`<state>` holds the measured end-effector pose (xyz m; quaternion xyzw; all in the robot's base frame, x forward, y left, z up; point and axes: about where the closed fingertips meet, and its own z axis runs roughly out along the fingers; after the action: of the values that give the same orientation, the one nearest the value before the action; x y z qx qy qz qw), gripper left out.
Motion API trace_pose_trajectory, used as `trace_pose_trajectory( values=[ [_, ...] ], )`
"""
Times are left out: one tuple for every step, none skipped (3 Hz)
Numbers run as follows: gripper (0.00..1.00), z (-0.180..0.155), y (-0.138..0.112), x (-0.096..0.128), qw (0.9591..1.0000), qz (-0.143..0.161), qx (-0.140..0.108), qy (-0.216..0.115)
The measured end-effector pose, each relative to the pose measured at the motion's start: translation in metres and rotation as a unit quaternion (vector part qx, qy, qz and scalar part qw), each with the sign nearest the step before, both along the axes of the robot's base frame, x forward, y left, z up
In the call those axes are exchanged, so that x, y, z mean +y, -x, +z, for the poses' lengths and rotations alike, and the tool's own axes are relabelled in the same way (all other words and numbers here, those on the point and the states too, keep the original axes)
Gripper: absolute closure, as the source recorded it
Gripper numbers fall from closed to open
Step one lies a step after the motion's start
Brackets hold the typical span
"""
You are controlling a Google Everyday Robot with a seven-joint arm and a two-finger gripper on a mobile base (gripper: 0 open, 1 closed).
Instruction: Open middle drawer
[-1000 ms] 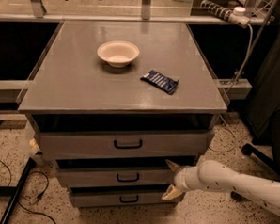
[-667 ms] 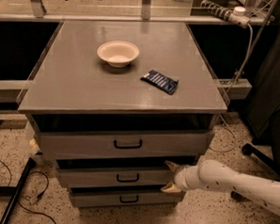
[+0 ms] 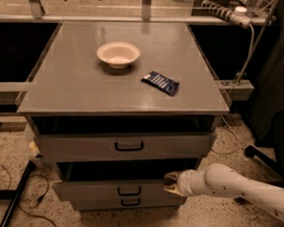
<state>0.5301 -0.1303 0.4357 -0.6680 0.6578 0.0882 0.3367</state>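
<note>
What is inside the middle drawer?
Only a dark gap shows above the middle drawer front. Nothing inside can be made out, because the top drawer overhangs it. The gripper is at the right end of that front.

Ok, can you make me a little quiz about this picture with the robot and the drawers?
1. True or false: the gripper is up on the cabinet top beside the bowl.
2. What lies right of the bowl? A a spoon; B a blue packet; C a cup.
3. Fill in: the gripper is at the right end of the ___ drawer's front.
Key: 1 false, it is low, by the drawers; 2 B; 3 middle, the middle drawer.
</note>
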Motion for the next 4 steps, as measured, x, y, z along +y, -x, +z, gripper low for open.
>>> trace_pose_trajectory(
  values=[
    [1.0,0.0039,0.0,-0.0007,1.0,0.0,0.0,0.0],
    [0.81,0.0039,0.0,-0.0007,1.0,0.0,0.0,0.0],
    [0.57,0.0038,0.0,-0.0007,1.0,0.0,0.0,0.0],
    [0.34,0.0015,0.0012,-0.0014,1.0,0.001,0.004,-0.003]
  ],
)
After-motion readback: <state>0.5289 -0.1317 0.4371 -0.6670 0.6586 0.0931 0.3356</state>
